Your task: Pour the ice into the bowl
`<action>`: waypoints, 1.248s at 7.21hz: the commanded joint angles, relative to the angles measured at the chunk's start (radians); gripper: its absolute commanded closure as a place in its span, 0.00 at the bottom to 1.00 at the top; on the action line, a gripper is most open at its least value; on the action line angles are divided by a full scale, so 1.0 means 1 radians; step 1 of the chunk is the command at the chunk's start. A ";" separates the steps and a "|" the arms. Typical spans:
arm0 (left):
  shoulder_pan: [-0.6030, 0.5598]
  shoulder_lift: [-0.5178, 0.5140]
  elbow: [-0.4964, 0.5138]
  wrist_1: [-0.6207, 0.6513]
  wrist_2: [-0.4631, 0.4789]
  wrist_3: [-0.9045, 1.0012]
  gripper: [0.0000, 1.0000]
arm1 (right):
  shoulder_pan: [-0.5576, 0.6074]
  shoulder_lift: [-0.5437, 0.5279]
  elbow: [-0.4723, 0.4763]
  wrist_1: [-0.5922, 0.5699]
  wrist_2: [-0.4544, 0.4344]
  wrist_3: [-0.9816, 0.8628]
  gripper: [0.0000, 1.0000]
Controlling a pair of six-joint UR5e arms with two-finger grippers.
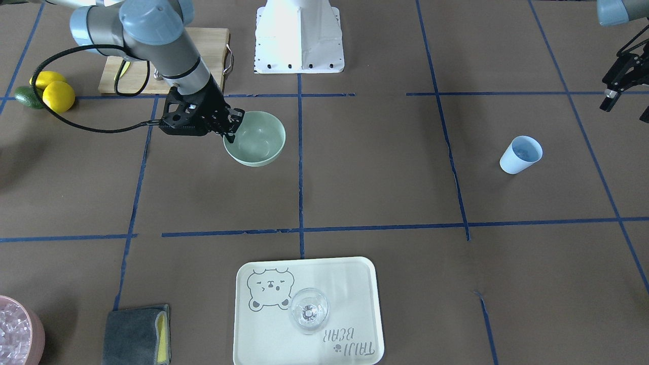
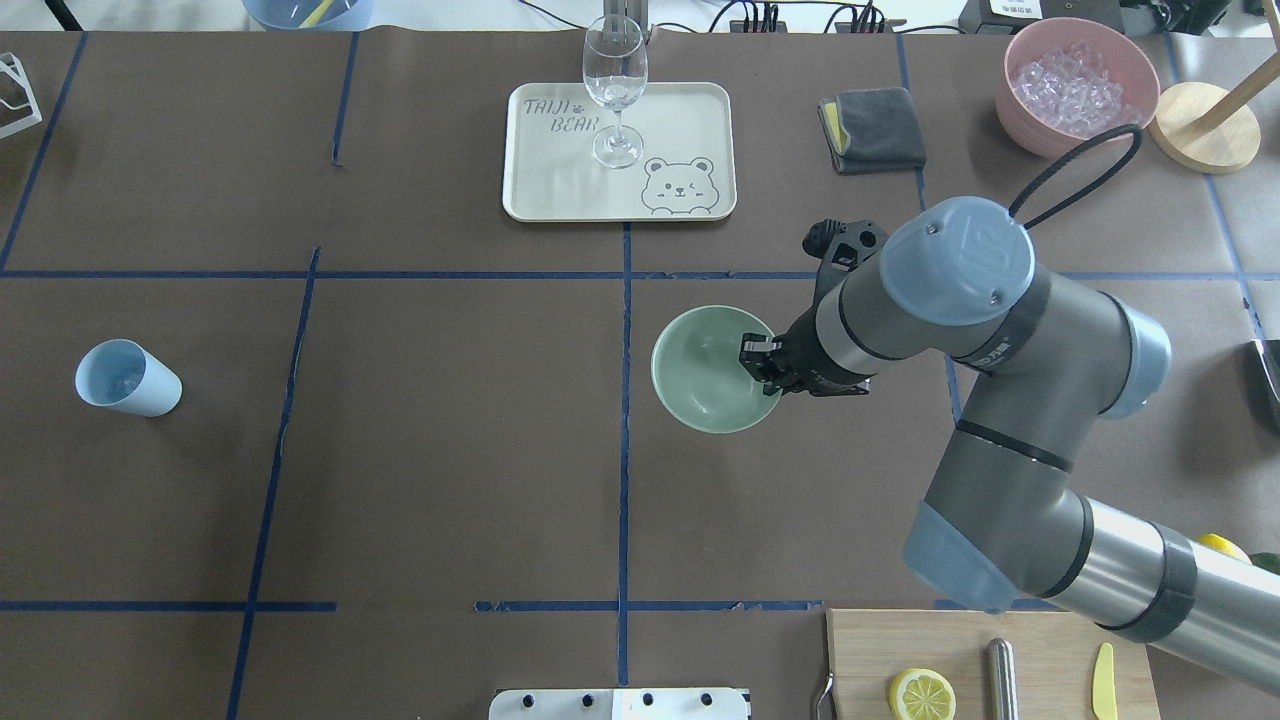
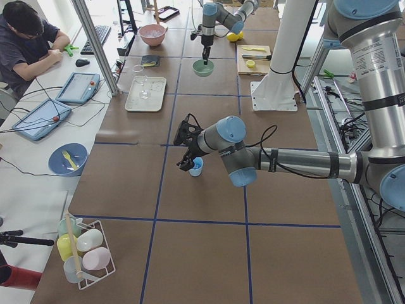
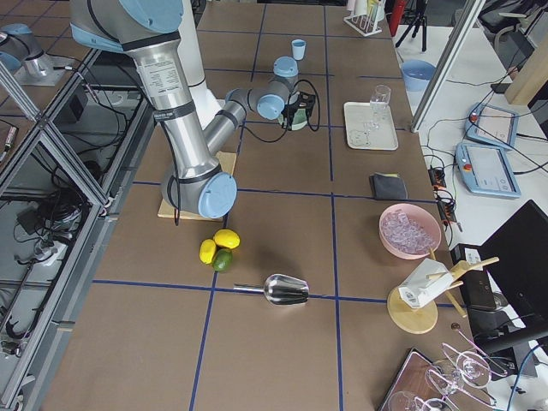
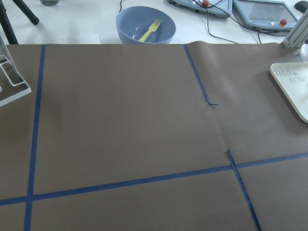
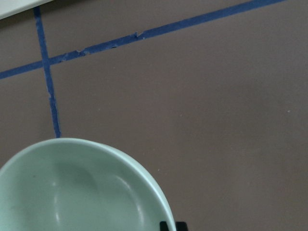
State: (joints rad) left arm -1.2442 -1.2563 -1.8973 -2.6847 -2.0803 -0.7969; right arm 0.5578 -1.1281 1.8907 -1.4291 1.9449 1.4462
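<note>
Overhead exterior: right end effector (image 2: 754,360) pinches the bowl (image 2: 700,385) by its robot-right rim, with the ice (image 2: 1075,80) well apart in the pink tub (image 2: 1030,135) – farther out, right arm's side.

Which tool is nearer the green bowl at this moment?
Right. The right tool is at the rim of the bowl, fingers astride its edge. The left tool hangs far off on the other side of the table, close to the blue cup.
</note>
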 commanded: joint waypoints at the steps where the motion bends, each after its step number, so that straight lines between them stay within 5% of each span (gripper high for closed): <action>1: 0.130 0.032 -0.025 -0.056 0.183 -0.080 0.00 | -0.070 0.142 -0.095 -0.014 -0.046 0.101 1.00; 2: 0.241 0.035 -0.029 -0.058 0.310 -0.141 0.00 | -0.081 0.219 -0.195 -0.007 -0.094 0.102 1.00; 6: 0.412 0.073 -0.064 -0.069 0.518 -0.194 0.00 | -0.085 0.431 -0.509 0.105 -0.109 0.147 1.00; 8: 0.500 0.083 -0.075 -0.067 0.625 -0.264 0.00 | -0.088 0.464 -0.551 0.110 -0.109 0.204 1.00; 9: 0.547 0.097 -0.075 -0.066 0.678 -0.280 0.00 | -0.091 0.462 -0.553 0.111 -0.109 0.213 0.31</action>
State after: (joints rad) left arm -0.7588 -1.1729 -1.9706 -2.7520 -1.4774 -1.0502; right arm 0.4695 -0.6702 1.3482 -1.3232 1.8365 1.6406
